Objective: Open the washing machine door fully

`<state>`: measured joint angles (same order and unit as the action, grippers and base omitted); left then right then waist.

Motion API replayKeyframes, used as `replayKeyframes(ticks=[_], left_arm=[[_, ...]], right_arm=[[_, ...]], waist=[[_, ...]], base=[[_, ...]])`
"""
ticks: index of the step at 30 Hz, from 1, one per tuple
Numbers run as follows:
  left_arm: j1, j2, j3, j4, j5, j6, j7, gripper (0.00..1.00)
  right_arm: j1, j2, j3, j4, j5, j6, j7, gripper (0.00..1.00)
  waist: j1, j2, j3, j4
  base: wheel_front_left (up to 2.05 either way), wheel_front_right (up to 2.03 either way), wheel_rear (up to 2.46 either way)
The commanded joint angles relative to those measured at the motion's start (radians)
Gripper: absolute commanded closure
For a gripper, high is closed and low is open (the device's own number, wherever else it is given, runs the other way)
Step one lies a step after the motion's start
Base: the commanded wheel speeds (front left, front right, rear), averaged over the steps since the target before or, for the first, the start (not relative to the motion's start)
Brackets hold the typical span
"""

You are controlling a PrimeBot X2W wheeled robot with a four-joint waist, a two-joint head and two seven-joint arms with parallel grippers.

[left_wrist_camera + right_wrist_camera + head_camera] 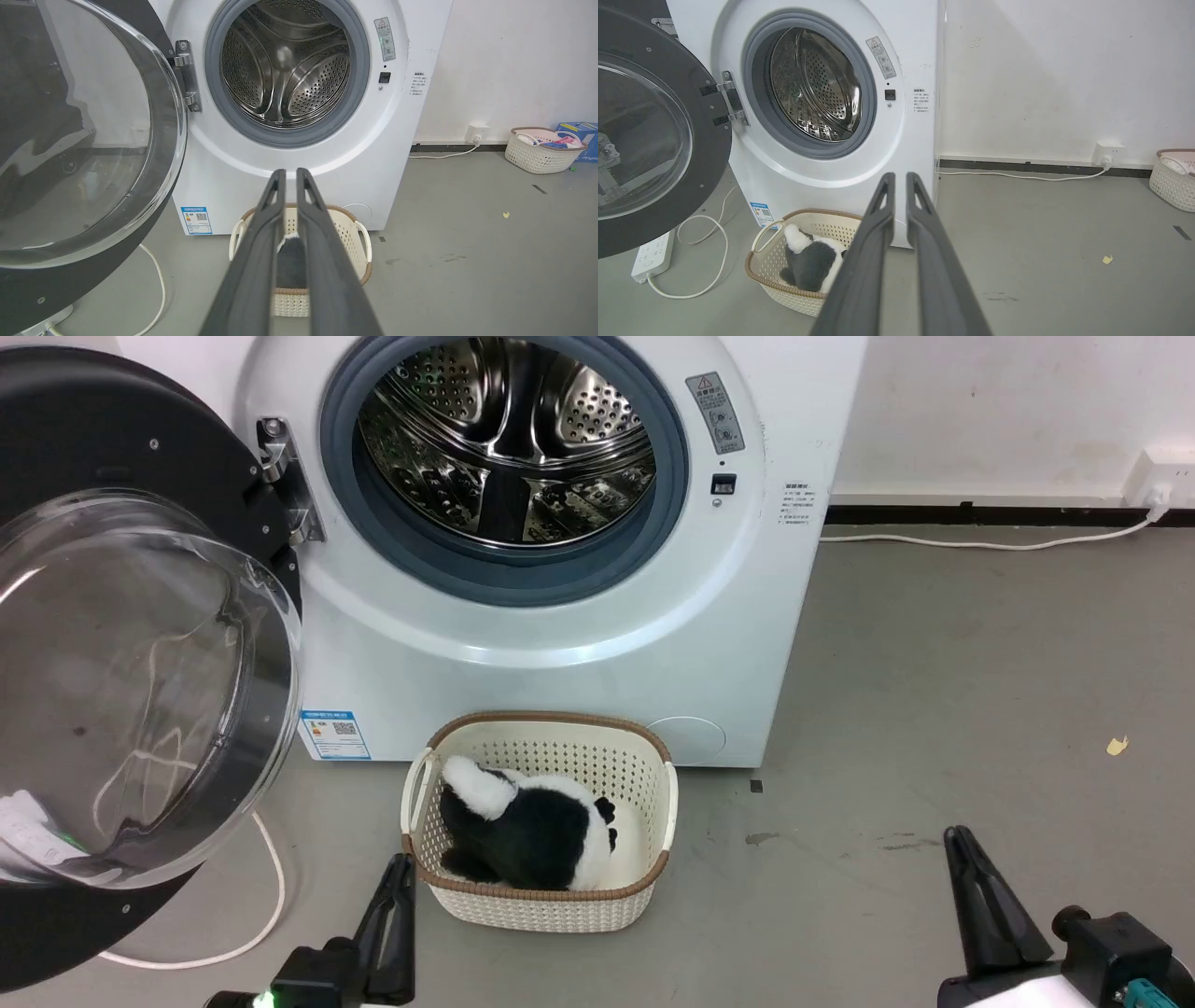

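Head cam: high, close, tilted forward and down at the washing machine (560,653) front. Drum opening is top-centre, basket (551,907) just below the machine, floor (934,709) to the machine's right.
Left wrist cam: lower, nearly square-on to the machine, looking along the left fingers (254,261). The washing machine door (84,140) looms large at the machine's left, so it's near.
Right wrist cam: low, offset to the machine's right, facing it obliquely along the right fingers (864,266).
All three share the machine front, door and basket. Both wrist cams also share the wall socket (476,133) and second basket (537,156), well right of the machine.
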<state>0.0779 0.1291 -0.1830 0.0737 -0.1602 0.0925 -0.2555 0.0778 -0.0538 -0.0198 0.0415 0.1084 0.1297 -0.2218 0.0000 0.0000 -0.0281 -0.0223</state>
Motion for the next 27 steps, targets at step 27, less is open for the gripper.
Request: replayKeyframes(ticks=[27], left_arm=[[-0.017, -0.017, 0.040, -0.016, 0.035, -0.020, 0.056, 1.00]], right_arm=[[-0.017, 0.001, 0.004, -0.009, -0.024, 0.000, 0.048, 1.00]], waist=[[0.0000, 0.0000, 0.006, 0.005]], base=[[0.00, 0.00, 0.00]])
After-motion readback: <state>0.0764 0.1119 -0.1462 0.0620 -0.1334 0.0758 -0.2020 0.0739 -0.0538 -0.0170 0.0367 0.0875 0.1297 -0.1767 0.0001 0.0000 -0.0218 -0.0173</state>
